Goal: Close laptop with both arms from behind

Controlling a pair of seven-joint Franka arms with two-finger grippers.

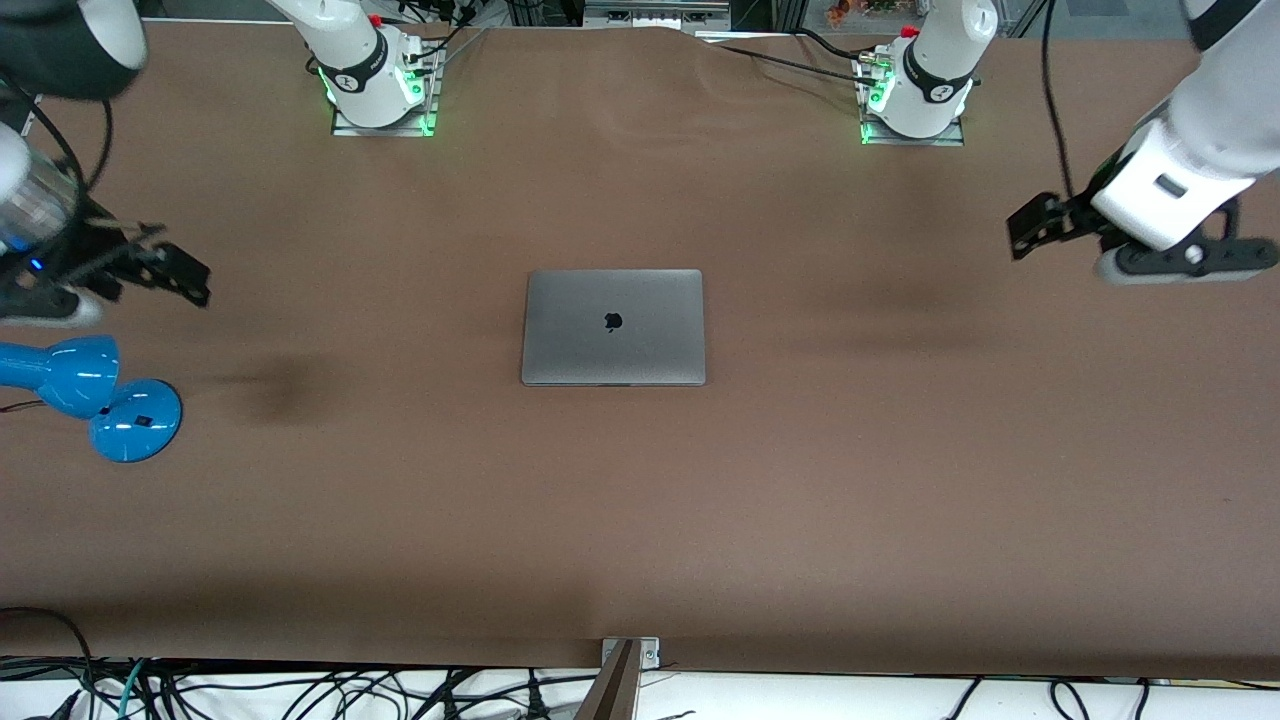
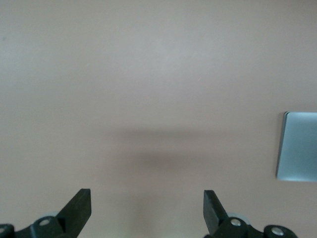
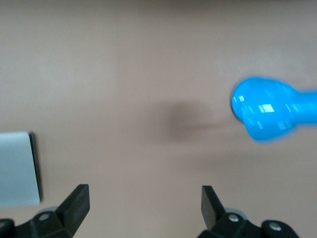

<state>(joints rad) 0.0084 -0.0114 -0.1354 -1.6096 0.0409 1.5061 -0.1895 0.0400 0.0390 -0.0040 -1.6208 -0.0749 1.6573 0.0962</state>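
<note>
The laptop (image 1: 613,327) lies shut and flat mid-table, well apart from both grippers and between them. The left gripper (image 1: 1030,228) hangs open over bare table; the right gripper (image 1: 185,275), also open, hangs near a blue lamp (image 1: 95,395).

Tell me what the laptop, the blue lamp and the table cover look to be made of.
Laptop: likely brushed metal, matte grey with a soft sheen and a dark logo.
Lamp: glossy blue, painted metal or plastic; bright highlights show.
Table cover: matte brown sheet, maybe paper or fabric; it ripples near the bases.
</note>
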